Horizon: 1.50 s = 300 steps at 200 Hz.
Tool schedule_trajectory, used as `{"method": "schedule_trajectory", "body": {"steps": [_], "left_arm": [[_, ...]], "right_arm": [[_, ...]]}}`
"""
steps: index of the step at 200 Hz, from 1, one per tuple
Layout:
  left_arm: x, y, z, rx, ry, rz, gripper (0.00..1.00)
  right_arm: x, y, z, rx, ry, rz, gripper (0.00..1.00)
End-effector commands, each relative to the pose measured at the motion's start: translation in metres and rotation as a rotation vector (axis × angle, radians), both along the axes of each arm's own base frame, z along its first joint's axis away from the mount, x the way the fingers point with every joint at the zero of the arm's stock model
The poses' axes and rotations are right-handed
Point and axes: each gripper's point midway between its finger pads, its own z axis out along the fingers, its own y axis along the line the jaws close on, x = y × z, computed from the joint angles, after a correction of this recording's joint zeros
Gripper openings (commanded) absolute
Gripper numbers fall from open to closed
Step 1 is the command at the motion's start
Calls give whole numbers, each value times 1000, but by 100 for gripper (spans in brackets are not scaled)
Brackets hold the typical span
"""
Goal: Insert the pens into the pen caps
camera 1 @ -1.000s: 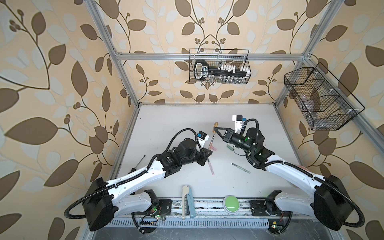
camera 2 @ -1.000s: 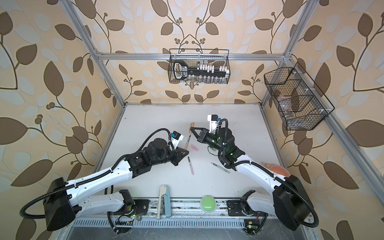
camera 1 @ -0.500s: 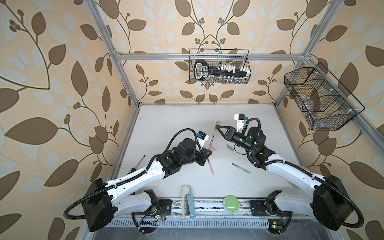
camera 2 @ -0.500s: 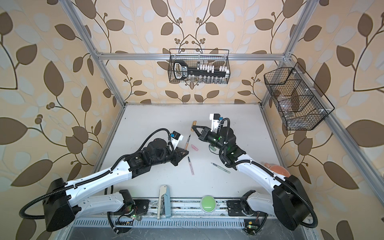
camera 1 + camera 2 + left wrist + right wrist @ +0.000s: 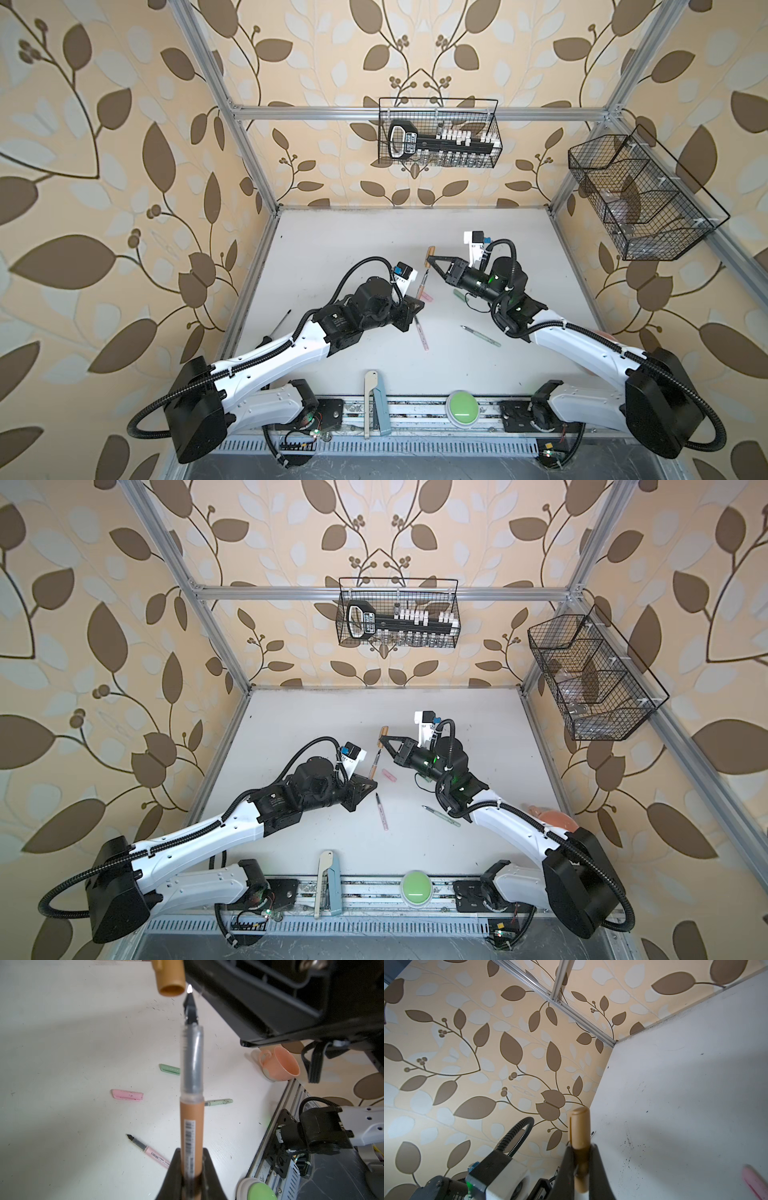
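the step in hand is the first mating: the brown-orange pen (image 5: 192,1122) going into the brown cap (image 5: 171,978). the left hand (image 5: 192,1159) is closed narrow on the pen's lower barrel and holds it off the desk (image 5: 62,1043), dark tip pointing at the cap. the right hand (image 5: 580,1153) is pinched tight on the cap's body, with its closed end sticking out beyond the fingers and its open mouth facing the pen.

in the left wrist view the tip sits just beside the rim of the cap's mouth, not inside it. pen and cap look roughly parallel but a little offset sideways. both top views show the two hands meeting above the middle of the desk, pen below cap.

the next move, as i judge it, calls for a small sideways correction to bring the tip under the mouth's centre. then comes a straight push along the pen's axis, with both grips firm so neither piece twists. the risk is the tip catching on the rim and levering the cap askew.

the other pieces lie loose on the desk, none paired: the pink cap (image 5: 127,1094), green cap (image 5: 169,1069), pink pen (image 5: 149,1151) and green pen (image 5: 219,1102).
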Motion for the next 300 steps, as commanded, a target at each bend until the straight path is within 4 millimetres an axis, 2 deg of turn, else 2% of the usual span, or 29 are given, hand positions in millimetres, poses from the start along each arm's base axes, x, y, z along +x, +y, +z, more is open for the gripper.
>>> {"method": "schedule_trajectory", "body": {"steps": [1,124,209,244,300], "left_arm": [[-2,0,7,-22,-15,5,0],[-1,0,9,-32,-23,11,0],[-3,0,11,-34,-21,2,0],[-2,-2,8,-31,-16,-1,0],[-2,-4,9,-32,-16,-5,0]], "right_arm": [[-6,0,2,19,-4,4,3],[-17,0,-2,53,6,-4,3],[-3,-21,29,40,-58,-52,3],[-6,-15,33,43,-61,-28,2],[-8,0,17,18,-35,-4,2]]}}
